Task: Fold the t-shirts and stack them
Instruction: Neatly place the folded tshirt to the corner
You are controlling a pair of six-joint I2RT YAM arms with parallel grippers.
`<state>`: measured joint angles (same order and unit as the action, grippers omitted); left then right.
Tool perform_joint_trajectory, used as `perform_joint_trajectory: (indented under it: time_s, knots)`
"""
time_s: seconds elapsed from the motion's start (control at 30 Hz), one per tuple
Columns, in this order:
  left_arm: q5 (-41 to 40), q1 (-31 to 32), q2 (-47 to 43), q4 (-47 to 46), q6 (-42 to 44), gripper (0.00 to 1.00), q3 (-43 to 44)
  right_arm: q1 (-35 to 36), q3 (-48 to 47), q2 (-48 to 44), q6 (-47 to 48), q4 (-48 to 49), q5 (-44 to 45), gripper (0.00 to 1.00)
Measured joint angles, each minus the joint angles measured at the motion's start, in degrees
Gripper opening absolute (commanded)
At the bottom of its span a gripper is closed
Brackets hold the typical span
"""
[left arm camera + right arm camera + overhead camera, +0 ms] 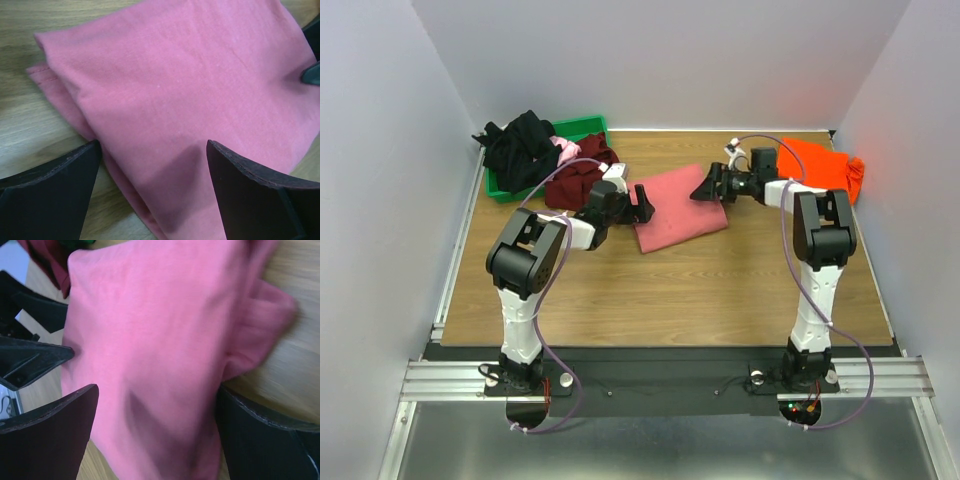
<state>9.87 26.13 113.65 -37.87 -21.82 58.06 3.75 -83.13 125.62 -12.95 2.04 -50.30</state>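
left pincer (642, 203) and right pincer (705, 188), both wide open and empty, flank the folded salmon-pink t-shirt (680, 212) on the desk (670, 295), seemingly to lift it for stacking.

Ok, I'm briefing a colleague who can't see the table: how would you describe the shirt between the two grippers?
Look at the middle of the wooden table. Between the open left gripper and right gripper lies the salmon-pink t-shirt, folded into a flat rectangle. Unlike it, the orange t-shirt sits far right and the dark heap is crumpled at the green bin.
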Motion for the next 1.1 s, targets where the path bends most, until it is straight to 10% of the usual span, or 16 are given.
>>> perform_joint_trajectory:
  time_s: [0.37,0.77,1.0,1.1]
  knots:
    - [2.1,0.0,1.6,-3.7,-1.0,0.93,0.0,8.4,0.3,0.0,0.7,2.3,4.4,0.91]
    - [3.0,0.0,1.9,-4.5,-1.6,0.91,0.0,12.9,-2.4,2.4,-1.7,3.2,11.8,0.53]
    - [3.4,0.0,2.0,-5.4,-1.7,0.92,-0.3,14.4,-3.5,3.9,-3.0,3.2,14.1,0.02]
    - [3.5,0.0,1.6,-5.9,-1.6,0.94,-1.0,14.7,-3.5,4.0,-3.9,3.2,15.0,0.00]
